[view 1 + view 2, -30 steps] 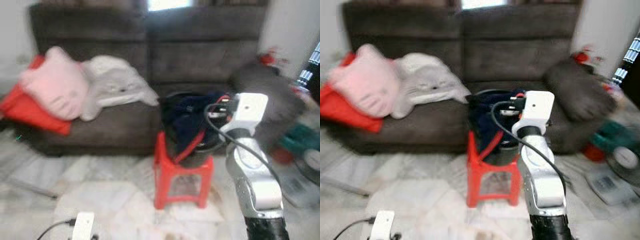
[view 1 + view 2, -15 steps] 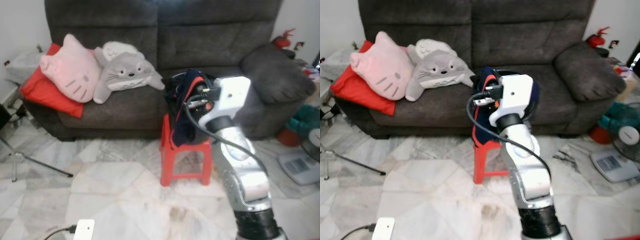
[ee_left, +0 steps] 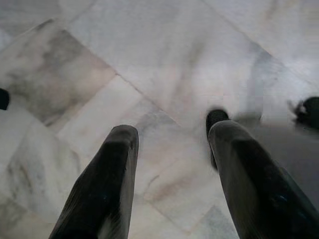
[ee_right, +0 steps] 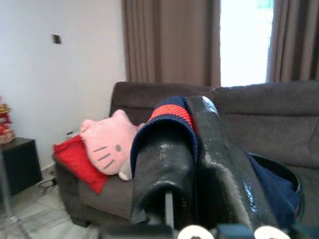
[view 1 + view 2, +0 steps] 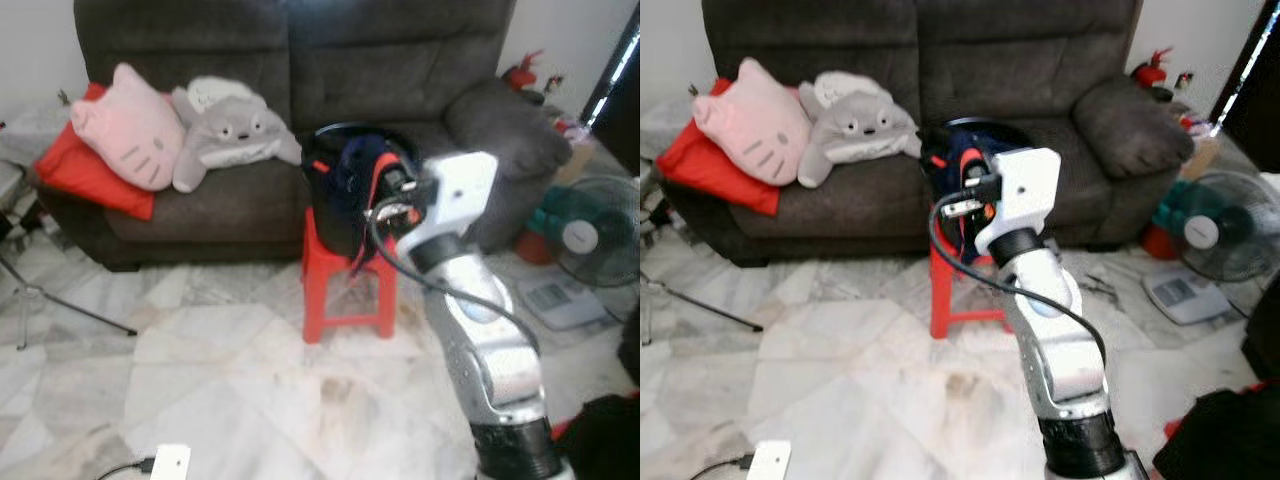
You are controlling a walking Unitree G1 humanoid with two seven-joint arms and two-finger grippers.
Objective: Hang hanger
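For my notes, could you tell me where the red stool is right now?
The red stool stands on the marble floor just before the sofa, mid-scene, carrying the black basket of clothes.

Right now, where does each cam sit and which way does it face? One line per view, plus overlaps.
Left eye view: head, forward and down at the sofa, red stool and black basket; right arm raised in front.
Right eye view: the same scene, slightly shifted.
Left wrist view: low, down at the marble floor; left end effector open.
Right wrist view: toward the sofa and curtains; right end effector shut on navy clothing.
Shared: pink cushion, in the eye views and the right wrist view.
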